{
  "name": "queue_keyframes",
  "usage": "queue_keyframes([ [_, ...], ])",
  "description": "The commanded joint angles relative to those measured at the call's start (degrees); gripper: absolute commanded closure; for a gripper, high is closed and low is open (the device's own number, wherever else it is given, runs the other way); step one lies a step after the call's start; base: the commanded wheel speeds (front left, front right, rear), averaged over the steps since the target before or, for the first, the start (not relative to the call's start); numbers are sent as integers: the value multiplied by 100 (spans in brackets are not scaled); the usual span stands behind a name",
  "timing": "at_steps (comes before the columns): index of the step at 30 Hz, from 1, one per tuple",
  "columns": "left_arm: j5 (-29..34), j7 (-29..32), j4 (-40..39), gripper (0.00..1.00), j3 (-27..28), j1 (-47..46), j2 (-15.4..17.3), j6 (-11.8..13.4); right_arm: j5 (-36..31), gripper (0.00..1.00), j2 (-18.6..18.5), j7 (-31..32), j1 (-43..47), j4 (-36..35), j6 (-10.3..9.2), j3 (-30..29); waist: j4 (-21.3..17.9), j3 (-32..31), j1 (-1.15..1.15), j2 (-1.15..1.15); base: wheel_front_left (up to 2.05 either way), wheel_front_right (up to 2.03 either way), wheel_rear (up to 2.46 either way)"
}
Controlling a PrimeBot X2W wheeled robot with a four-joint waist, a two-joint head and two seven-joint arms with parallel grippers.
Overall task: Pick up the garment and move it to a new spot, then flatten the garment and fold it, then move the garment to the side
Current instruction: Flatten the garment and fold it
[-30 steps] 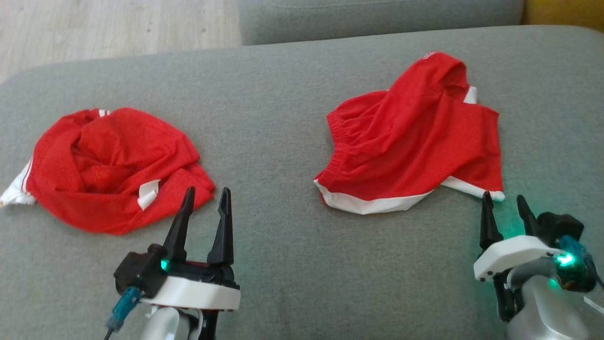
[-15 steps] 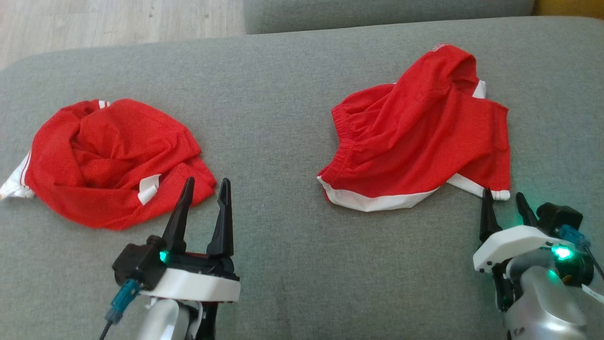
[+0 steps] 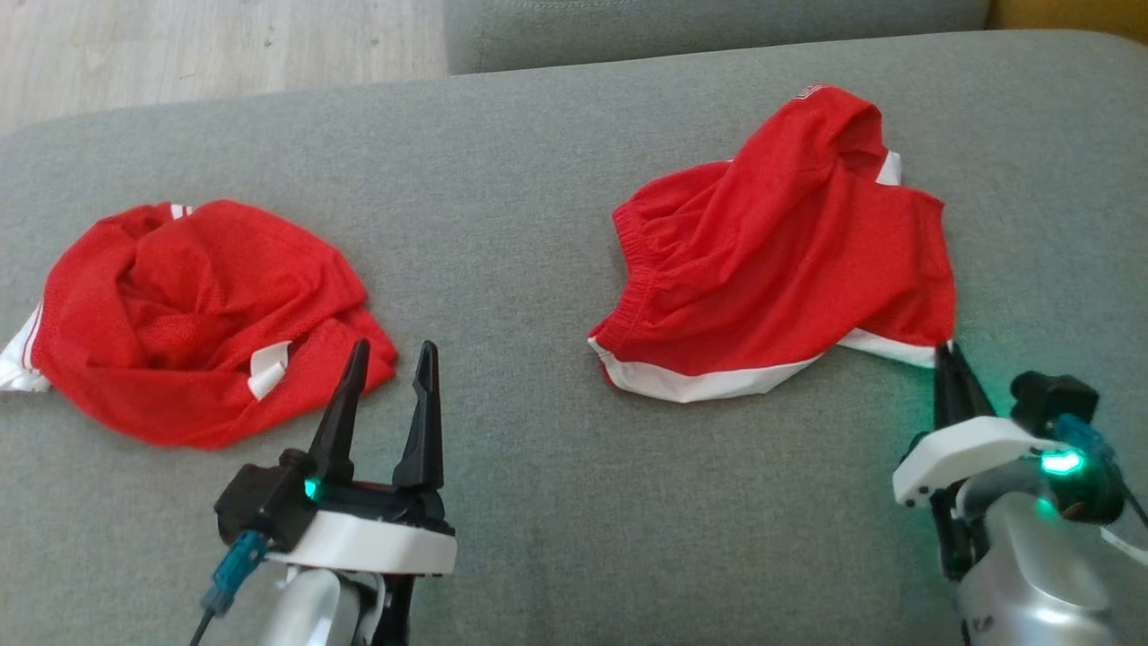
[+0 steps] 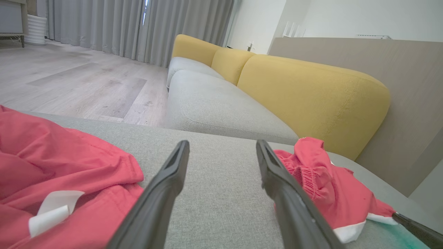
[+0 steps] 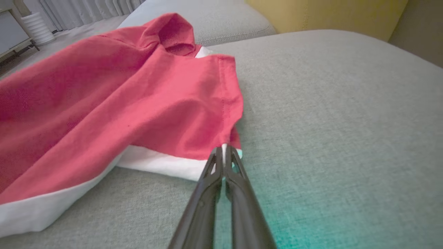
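Judged as the opening pick-up: right gripper (image 3: pixel 947 354) with jaws pressed together on the near right corner of the red shorts (image 3: pixel 780 260), pinching only the very tip of the white hem (image 5: pixel 162 166) by the look of the right wrist view. Test that thin bite first: raise slowly and straight up, watching for the corner sliding out between the fingertips. If slipping, set down, open, and re-grip deeper into the hem with both layers caught. Expect limp, light cloth, hanging long from one corner and dragging over the grey sofa cushion (image 3: pixel 538 502) unless lifted high enough to clear the crumpled peak at the far side. Bring in the left gripper (image 3: pixel 392 345), jaws spread wide and holding nothing, just beside the edge of the other crumpled red garment (image 3: pixel 179 314) at the left of the cushion. Steer it away from that pile and across to the shorts' elastic waistband (image 3: pixel 632 269) or the near left hem corner, so as to carry by two points rather than one. Leave the left-hand garment untouched. Pick a landing spot on bare cushion, clear of both garments, with room to spread the shorts flat afterwards. Not yet lifted, flattened or folded — nearly the whole task ahead.
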Motion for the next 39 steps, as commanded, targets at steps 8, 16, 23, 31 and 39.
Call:
queue_keyframes([
  [8, 530, -55, 120, 0, -169, -415, 60, -31, -500, 100, -17, -66, 25, -536, 42, -508, -177, 72, 0, 0, 0, 0, 0],
  [16, 662, 135, 1085, 0, -1596, -1282, 483, -33, -662, 100, -17, -65, -172, -480, 42, -707, -419, 260, 0, 0, 0, 0, 0],
  [23, 336, 352, 1831, 0, -2475, -2081, 689, -33, -411, 100, -17, -65, -410, -371, 42, -367, -586, 439, 0, 0, 0, 0, 0],
  [31, 167, 239, 2405, 0, -2848, -2573, 595, -34, -281, 100, -17, -65, -433, -426, 42, -159, -682, 541, 0, 0, 0, 0, 0],
  [39, -237, 55, 2647, 64, -3321, -2841, 557, -34, -230, 100, -17, -65, -411, -463, 42, -58, -714, 560, 0, 0, 0, 0, 0],
])
